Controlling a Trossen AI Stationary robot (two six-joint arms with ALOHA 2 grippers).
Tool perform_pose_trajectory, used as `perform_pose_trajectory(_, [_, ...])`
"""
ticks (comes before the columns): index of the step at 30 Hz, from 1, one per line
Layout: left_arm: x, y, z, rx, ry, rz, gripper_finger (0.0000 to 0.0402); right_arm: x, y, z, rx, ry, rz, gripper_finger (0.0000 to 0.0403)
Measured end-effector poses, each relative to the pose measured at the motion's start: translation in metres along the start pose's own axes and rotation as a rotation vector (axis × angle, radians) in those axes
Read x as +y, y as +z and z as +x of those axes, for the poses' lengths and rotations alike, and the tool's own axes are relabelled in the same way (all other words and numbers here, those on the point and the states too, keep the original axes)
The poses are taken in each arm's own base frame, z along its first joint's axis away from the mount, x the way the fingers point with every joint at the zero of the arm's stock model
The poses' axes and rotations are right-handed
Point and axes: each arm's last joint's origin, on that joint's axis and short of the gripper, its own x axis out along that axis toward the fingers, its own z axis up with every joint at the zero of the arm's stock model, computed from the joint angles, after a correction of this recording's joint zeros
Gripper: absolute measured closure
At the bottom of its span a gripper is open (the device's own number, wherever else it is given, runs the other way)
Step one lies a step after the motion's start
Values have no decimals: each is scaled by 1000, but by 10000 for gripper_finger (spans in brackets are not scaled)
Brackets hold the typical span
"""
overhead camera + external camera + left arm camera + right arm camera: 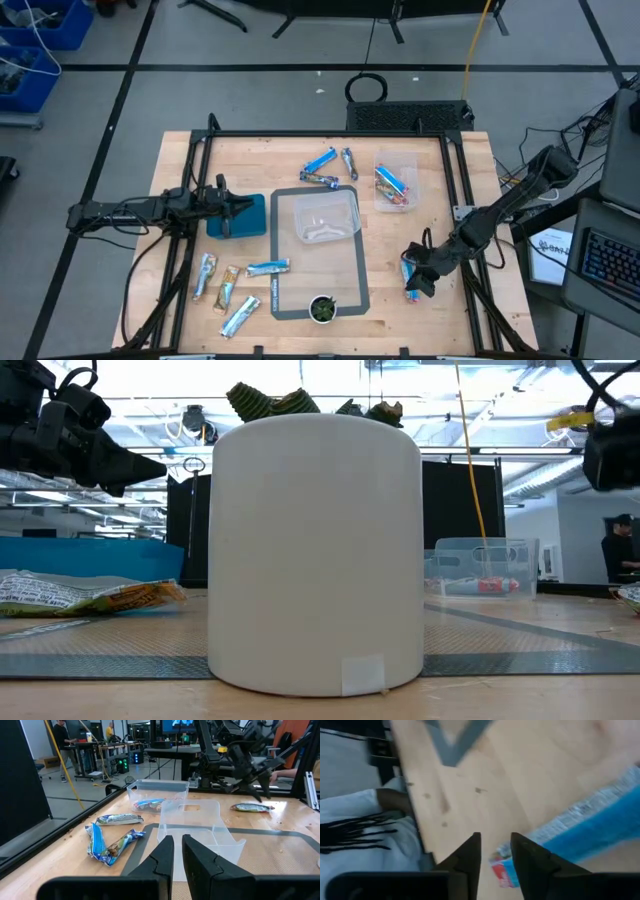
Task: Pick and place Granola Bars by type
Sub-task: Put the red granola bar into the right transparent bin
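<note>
Granola bars lie scattered on the table. Several sit near the left front corner (228,290), three beyond the middle clear tub (322,215), and a few inside a second clear tub (395,186). One blue bar with a red end (407,270) lies near the table's right side. My right gripper (418,285) hangs open just above it, and in the right wrist view the bar's red end (502,872) shows between the fingers (495,842). My left gripper (240,208) is shut and hovers over a blue tray (250,222), pointing at the middle tub (192,827).
A white cup holding a small dark green plant (322,308) stands on the grey mat's near edge (300,312) and fills the low view (315,550). Black frame rails (455,180) run along the table's sides. People stand in the room behind the table.
</note>
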Motion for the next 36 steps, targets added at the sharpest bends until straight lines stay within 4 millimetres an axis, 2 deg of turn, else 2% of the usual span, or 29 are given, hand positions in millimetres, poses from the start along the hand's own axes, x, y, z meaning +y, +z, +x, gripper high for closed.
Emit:
perform_pose_trajectory(9, [0,0,0,0,0,0,360,-5,-2,7,41,-55,155,287])
perform_pose_trajectory(16, [0,0,0,0,0,0,360,-16,-3,5,79,-170,207,287])
perform_pose_trajectory(24, [0,0,0,0,0,0,360,-26,14,3,61,-213,138,288])
perform_pose_trajectory(36, [0,0,0,0,0,0,360,-41,44,-4,-42,-257,-78,319])
